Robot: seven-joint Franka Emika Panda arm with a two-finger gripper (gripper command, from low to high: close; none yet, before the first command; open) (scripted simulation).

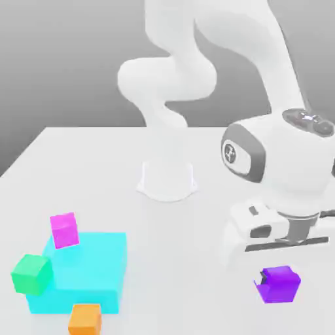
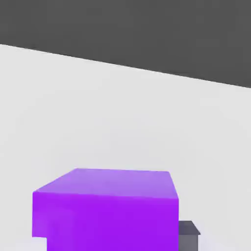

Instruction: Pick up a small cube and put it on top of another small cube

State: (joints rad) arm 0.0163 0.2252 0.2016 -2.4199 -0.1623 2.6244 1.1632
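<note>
Going big to small: the white matte worktop [image 1: 98,170] carries everything; the white Panda arm [image 1: 262,59] leans over its near corner at the exterior view's right; over at the exterior view's left sits a large flat cyan block [image 1: 91,268] with a lighter magenta-pink cube [image 1: 64,230] on it, a small green cube [image 1: 31,273] at its edge and a small orange cube [image 1: 85,319] just in front.

The step in hand looks like the grab itself, so I'd say lift straight up first, no sideways drag; keep the wrist level so the cube doesn't twist in the grip; only then carry it across to one of the other small cubes, well apart from here; come down square over the target.

The tool [image 1: 280,282] is clenched on the small plain violet-purple cube [image 1: 278,284], which sits low at the worktop; can't tell if it's off the surface yet; one dark finger pad [image 2: 188,234] shows pressed against the cube's side in the hand view.
</note>
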